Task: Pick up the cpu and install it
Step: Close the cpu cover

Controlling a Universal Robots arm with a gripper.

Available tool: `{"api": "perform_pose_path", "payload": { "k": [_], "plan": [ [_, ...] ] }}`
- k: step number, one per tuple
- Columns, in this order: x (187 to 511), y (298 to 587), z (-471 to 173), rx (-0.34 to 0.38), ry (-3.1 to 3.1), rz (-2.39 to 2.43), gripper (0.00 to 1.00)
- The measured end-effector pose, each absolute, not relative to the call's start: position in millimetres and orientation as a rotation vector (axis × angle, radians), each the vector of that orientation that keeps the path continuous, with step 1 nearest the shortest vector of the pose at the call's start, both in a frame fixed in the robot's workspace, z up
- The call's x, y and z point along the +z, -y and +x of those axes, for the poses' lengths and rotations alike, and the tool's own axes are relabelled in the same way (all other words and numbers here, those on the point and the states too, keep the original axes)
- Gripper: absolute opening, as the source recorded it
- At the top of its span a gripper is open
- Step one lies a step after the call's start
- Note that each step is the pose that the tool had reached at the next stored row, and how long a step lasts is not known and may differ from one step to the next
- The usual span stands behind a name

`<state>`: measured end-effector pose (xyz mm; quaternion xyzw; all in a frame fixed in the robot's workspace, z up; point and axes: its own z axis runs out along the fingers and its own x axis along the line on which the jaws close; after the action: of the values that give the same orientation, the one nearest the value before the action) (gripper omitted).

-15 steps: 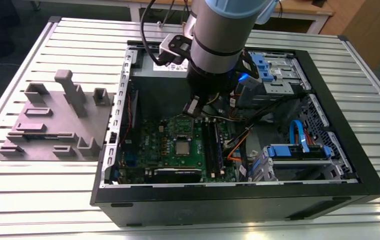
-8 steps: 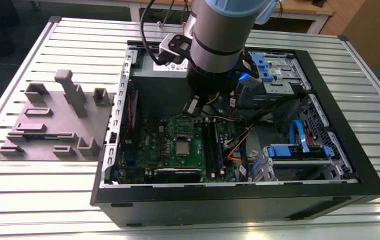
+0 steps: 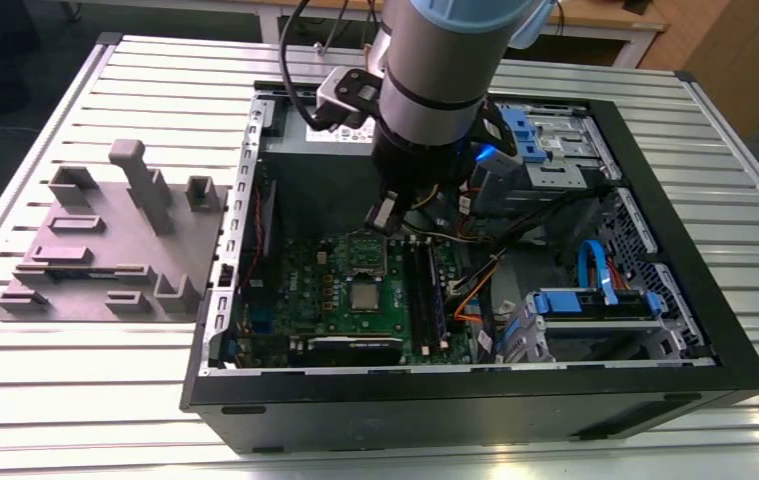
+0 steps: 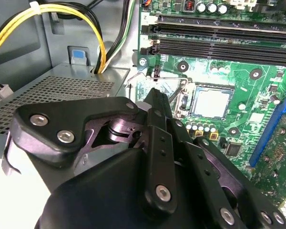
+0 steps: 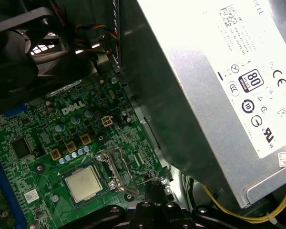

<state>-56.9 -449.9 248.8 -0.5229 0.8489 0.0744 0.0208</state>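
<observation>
1. The cpu (image 3: 367,295) (image 4: 209,103) (image 5: 84,182) lies flat in the socket on the green motherboard (image 3: 310,300) (image 4: 238,71) (image 5: 43,143), silver top up, apart from the gripper.
2. Beside the cpu in both wrist views a metal socket bracket (image 5: 115,167) (image 4: 155,86) stands swung open, with its thin wire lever next to it.
3. The motherboard sits on the floor of an open black computer case (image 3: 486,400), which lies on its side on a slatted metal table (image 3: 72,400).
4. Inside the case, two long black memory slots (image 3: 422,290) (image 4: 219,40) run alongside the cpu socket.
5. A grey power-supply box (image 3: 312,165) (image 5: 219,95) (image 4: 62,86) fills the case's far corner on the exterior view's left; yellow cables (image 4: 52,19) (image 5: 233,210) run beside it.
6. On the exterior view's right the case holds drive bays with blue plastic clips (image 3: 593,300) and a blue flat cable.
7. The gripper (image 3: 382,216) (image 4: 155,102) hangs inside the case on the arm (image 3: 439,70), above the motherboard near the power-supply box and just beside the open bracket.
8. Its black fingers (image 4: 157,124) look drawn together with nothing between them, though I cannot tell for sure.
9. Outside the case, on the exterior view's left, a grey-mauve plastic block with upright posts (image 3: 112,250) rests on the table.
</observation>
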Motion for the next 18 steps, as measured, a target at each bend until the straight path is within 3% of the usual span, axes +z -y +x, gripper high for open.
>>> {"api": "perform_pose_path", "payload": {
  "k": [18],
  "plan": [
    [248.8, 455.9, -57.2, 0.231, -2.629, -1.628, 0.11]
  ]
}}
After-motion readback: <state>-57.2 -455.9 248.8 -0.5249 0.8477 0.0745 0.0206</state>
